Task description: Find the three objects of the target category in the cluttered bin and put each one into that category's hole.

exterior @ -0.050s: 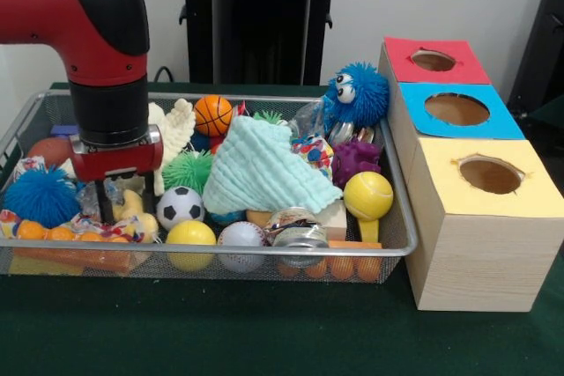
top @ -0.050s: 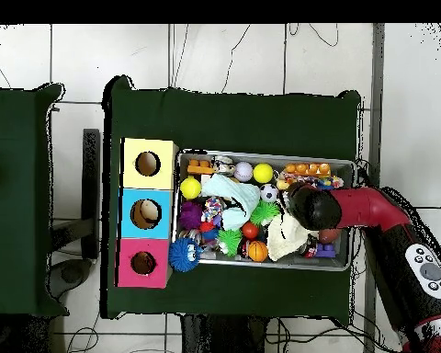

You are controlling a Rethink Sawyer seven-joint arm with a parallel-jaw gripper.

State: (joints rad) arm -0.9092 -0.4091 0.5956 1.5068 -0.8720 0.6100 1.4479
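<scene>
gripper (exterior @ -0.050s: 107, 202) down in wire bin (exterior @ -0.050s: 401, 248), among toys

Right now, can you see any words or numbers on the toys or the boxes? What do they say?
No words or numbers can be read anywhere.
The printed wrapper beside the green cloth has colourful marks, too blurred to read.
The round tin at the bin's front has markings, too small to read.
The yellow box, blue box and red box are plain, with only holes.
</scene>
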